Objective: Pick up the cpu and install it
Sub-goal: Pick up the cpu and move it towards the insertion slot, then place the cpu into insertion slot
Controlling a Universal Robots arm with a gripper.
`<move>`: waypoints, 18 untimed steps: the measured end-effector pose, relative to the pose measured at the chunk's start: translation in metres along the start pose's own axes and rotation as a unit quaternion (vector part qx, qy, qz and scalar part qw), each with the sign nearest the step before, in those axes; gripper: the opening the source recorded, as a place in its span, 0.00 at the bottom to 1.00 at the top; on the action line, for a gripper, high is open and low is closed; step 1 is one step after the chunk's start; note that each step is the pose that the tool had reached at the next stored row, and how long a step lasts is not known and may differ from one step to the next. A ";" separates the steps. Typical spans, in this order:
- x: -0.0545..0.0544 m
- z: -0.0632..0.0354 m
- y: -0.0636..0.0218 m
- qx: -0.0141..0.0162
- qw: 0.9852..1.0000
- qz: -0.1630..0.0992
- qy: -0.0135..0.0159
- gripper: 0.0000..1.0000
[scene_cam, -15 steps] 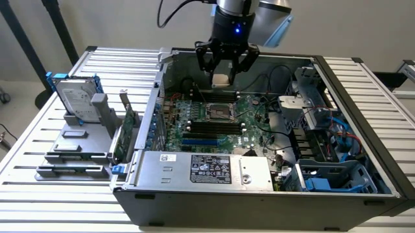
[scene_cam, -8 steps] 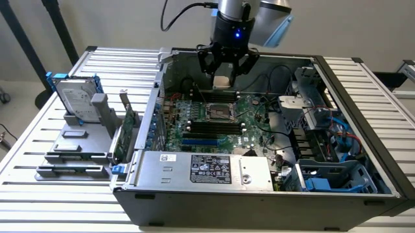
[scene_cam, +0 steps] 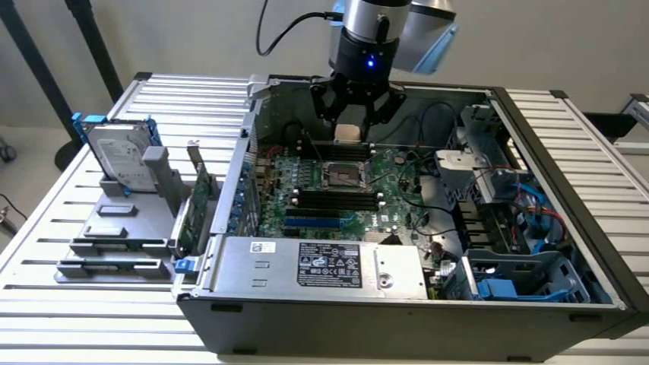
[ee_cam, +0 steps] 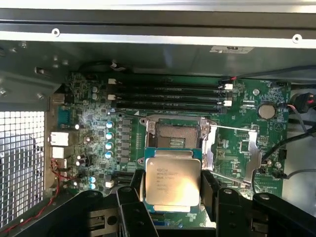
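Gripper (scene_cam: 350, 129) clamps the cpu (ee_cam: 173, 180) by two opposite edges, fingers (ee_cam: 210, 190) closed snugly against it. Cpu hangs flat, metal top up, over the board (scene_cam: 396, 171) inside the open case (scene_cam: 406, 319), close by the open socket (ee_cam: 175, 133) and not seated.

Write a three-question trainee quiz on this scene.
1. True or false: the end effector is shut on the cpu.
2. The motherboard socket is: A) empty, B) filled with a chip, C) covered by a fan.
3. Fill in: the hard drive stands to the exterior view's ____ of the computer case.
Key: 1 true; 2 A; 3 left.
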State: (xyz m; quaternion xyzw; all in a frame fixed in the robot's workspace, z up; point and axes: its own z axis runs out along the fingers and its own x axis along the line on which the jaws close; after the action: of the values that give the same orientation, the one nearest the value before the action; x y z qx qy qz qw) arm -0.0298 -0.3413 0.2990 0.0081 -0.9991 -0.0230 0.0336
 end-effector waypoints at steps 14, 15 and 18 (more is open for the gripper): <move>0.000 0.0000 0.0000 0.000 1.000 0.000 0.000 0.55; 0.000 0.0000 0.0000 0.000 1.000 0.000 0.000 0.55; 0.000 0.0000 0.0000 0.000 1.000 0.000 0.000 0.55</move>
State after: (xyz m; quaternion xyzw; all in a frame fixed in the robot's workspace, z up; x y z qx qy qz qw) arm -0.0298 -0.3413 0.2989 0.0081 -0.9991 -0.0231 0.0337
